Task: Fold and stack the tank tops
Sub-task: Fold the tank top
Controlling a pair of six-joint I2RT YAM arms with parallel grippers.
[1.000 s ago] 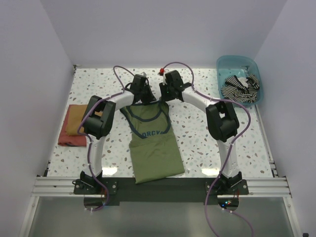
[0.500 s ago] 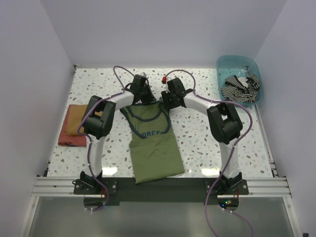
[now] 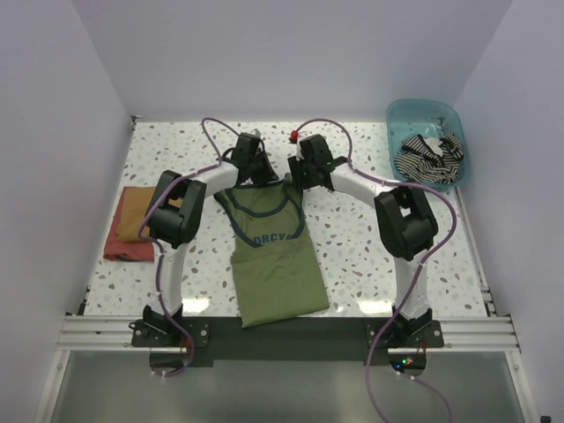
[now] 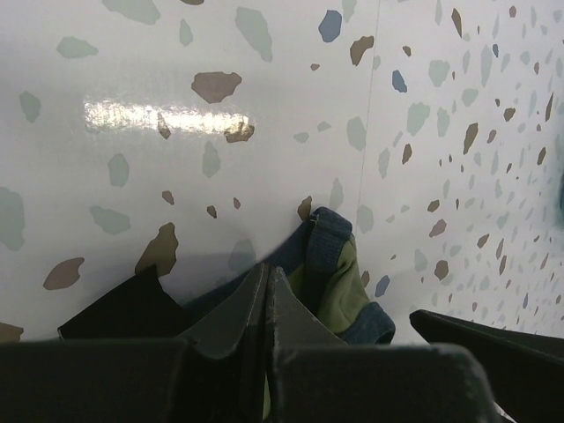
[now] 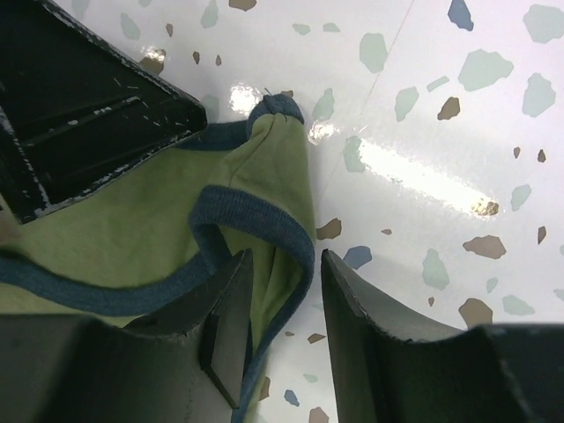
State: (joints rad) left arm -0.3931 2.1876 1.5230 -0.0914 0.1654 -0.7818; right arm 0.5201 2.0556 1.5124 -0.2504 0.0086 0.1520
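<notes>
**Item 1. Olive-green tank top** (image 3: pixel 275 256). It lies flat at the centre of the terrazzo table (image 3: pixel 352 256). Its hem points to 6 o'clock, near the arm bases, and its straps point to 12 o'clock. The neckline and armholes have navy trim, and there is a dark print on the chest. It is spread to full length, with no fold in it.

**Item 2. Left gripper** (image 3: pixel 254 169). It sits at the 12 o'clock edge of the garment. In the left wrist view the fingers (image 4: pixel 256 304) are pressed together. They are at the navy top edge near the right strap (image 4: pixel 333 264), which bunches up off the table beside their tip.

**Item 3. Right gripper** (image 3: pixel 306 174). It sits at the 1 o'clock corner of the garment. In the right wrist view the fingers (image 5: pixel 227 304) stand apart. They straddle the right strap (image 5: pixel 264 176), and its navy edge runs down through the gap between them. The strap's end bunches up off the table.

**Item 4. Striped tank top** (image 3: pixel 429 154). It has black-and-white stripes and lies crumpled inside the teal plastic bin (image 3: pixel 404 113). The bin stands at 2 o'clock on the table, well apart from both grippers.

**Item 5. Folded cloth** (image 3: pixel 132 225). It is rust-red and ochre and lies at 9 o'clock by the left table edge, just beside the left arm's elbow.
</notes>
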